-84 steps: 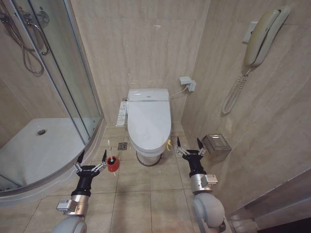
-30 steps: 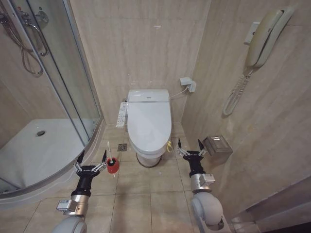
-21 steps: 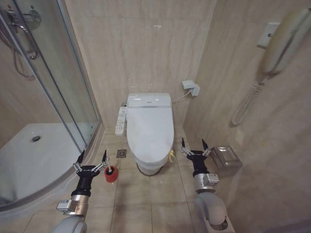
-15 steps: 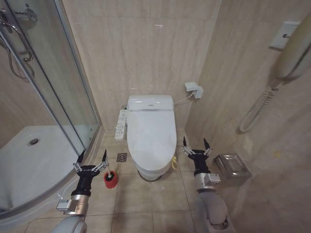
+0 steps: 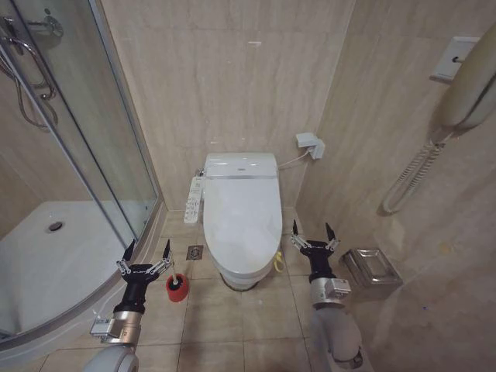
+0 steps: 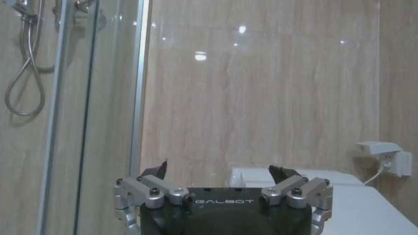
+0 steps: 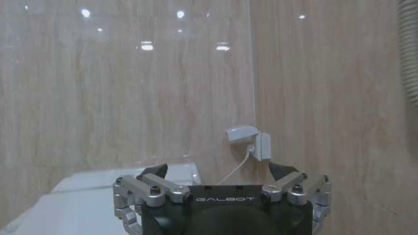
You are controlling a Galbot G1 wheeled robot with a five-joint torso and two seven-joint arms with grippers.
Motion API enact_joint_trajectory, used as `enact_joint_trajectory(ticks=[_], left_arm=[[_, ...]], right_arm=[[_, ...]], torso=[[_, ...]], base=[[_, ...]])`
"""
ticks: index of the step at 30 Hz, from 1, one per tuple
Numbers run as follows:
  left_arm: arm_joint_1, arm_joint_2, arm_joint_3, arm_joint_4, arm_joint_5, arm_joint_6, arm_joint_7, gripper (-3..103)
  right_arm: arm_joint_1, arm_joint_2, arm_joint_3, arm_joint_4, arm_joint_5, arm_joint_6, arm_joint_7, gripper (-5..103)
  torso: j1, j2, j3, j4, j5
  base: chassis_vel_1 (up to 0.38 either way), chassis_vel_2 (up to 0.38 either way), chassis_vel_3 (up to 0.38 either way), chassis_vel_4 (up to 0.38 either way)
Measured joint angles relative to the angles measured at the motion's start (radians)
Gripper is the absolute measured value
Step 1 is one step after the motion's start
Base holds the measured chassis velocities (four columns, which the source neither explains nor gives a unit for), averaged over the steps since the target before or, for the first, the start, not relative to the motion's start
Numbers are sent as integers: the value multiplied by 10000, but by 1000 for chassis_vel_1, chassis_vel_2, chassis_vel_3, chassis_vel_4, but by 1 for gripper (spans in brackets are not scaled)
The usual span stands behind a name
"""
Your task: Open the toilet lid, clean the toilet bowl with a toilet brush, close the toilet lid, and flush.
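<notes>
Both arms raised forward, wrists straight. Left pincer (image 5: 144, 252) spread wide, empty; right pincer (image 5: 310, 233) level with it, likewise spread wide, empty.

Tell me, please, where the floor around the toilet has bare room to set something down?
Bare tiles lie in front of the toilet, between the left gripper and right gripper. It is crowded left, by the red holder and drain, and right, by the metal bin.

Lighting: even, warm and fairly bright indoor light from overhead; small ceiling-lamp glare spots on the glossy beige wall tiles (image 7: 130, 73), soft sheen on the toilet lid (image 5: 241, 221). Shadows faint and short beneath the toilet. Picture quality: head view sharp, lines bowed toward its edges; both wrist views slightly soft.
</notes>
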Motion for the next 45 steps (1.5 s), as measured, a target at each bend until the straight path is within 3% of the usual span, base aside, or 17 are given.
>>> enact_joint_trajectory(ticks=[23, 33, 45], left_arm=[[-7, 0, 0, 0, 0, 0, 0, 100], [3, 0, 0, 0, 0, 0, 0, 100], [0, 0, 0, 0, 0, 0, 0, 100]], right_arm=[[139, -328, 32, -430, -414, -253, 180, 100], [-48, -1262, -246, -1394, -867, -1439, 940, 100], [-893, -1943, -901, -2061, -1124, -1302, 1346, 100]], torso=[[5, -1, 1, -2, 0], [-5, 1, -3, -2, 2], [-3, 0, -2, -3, 1]], base=[[-41, 41, 38, -39], [-4, -2, 5, -6], [2, -5, -1, 2]])
